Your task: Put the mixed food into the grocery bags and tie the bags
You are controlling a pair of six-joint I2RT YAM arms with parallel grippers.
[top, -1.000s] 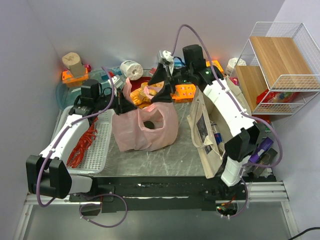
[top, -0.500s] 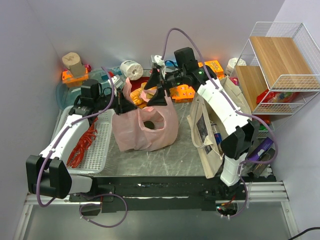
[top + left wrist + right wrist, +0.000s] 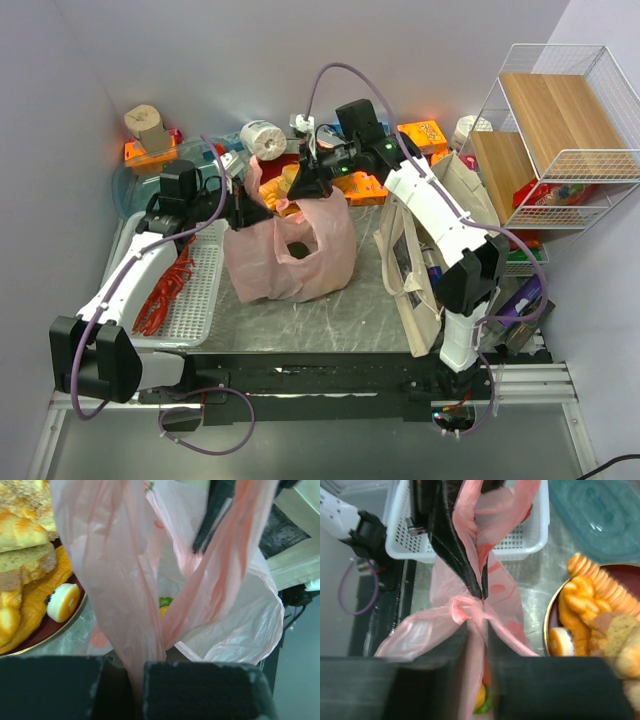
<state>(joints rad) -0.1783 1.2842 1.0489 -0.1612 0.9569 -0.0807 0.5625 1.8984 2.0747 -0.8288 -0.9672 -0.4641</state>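
pink bag point(image 3: 290, 255) stands mid-surface, just near of the bread plate point(image 3: 549, 611), yellow-green toy food point(image 3: 163, 606) visible at the bottom inside. Both loop handles are pulled up and cross in a twist point(image 3: 468, 603) above the mouth. Left claw point(image 3: 138, 677) pressed together on the left handle point(image 3: 122, 570); right claw point(image 3: 302, 186) pinching the right handle point(image 3: 476, 622) from the far side. Canvas tote point(image 3: 415, 265) upright just right of the bag, white basket point(image 3: 205, 285) on its left

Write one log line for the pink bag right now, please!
step: tying pink bag | left tool: shut on it | right tool: shut on it | handles: twisted together
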